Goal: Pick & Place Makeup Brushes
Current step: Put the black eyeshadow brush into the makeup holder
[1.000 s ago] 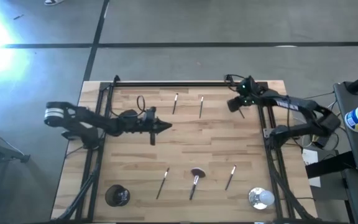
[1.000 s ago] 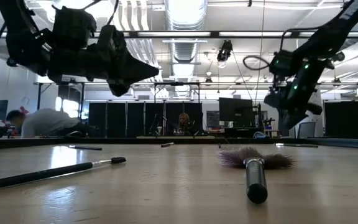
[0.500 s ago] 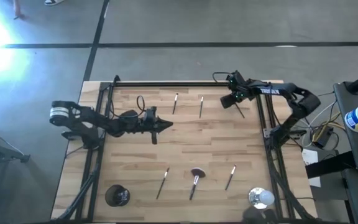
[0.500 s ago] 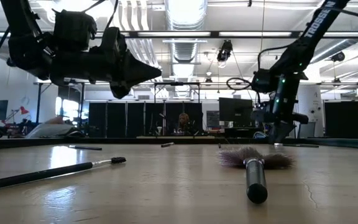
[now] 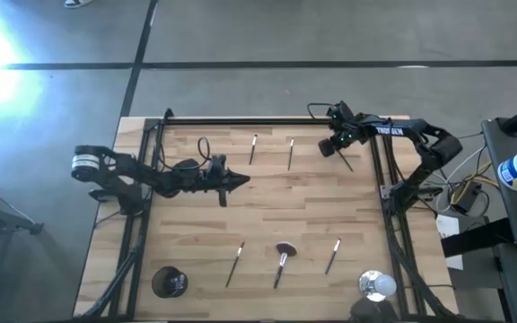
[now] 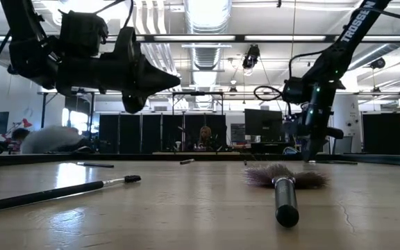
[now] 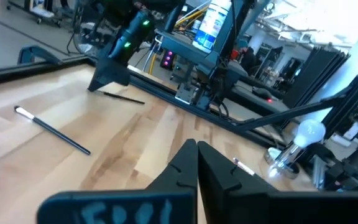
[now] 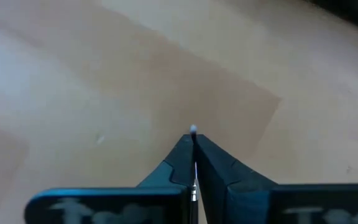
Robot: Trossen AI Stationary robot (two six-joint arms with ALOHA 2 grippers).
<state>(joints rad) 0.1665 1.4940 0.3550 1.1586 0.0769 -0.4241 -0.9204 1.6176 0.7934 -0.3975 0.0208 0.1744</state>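
My right gripper [image 5: 328,149] stands at the table's far right, fingers down at the wood and shut on a thin dark makeup brush [image 5: 346,161]. My left gripper [image 5: 242,181] hovers shut above the table's middle left, holding nothing. Two makeup brushes [image 5: 253,149] [image 5: 291,152] lie flat near the far edge. Near the front edge lie a thin one [image 5: 235,265], one with a fluffy reddish-brown head [image 5: 282,258], and another thin one [image 5: 333,257]. My right gripper pinches the brush between its two fingertips, and a pale end [image 8: 193,129] pokes out just past them. The fingers come from above, slanting down from the table's right. The rest of the dark handle [image 7: 124,96] lies on the wood, trailing toward the right edge.
A black round cup [image 5: 169,283] stands at the near left corner. A shiny silver-white round object [image 5: 375,285] stands at the near right corner. Black frame rails [image 5: 240,120] run along the far edge and both sides. Bare wood lies across the table's middle.
My right gripper has come down from just above the table to the wood at the far right, shifting a little toward the table's left. The arm's elbow has swung toward the far edge. My left arm has kept still.
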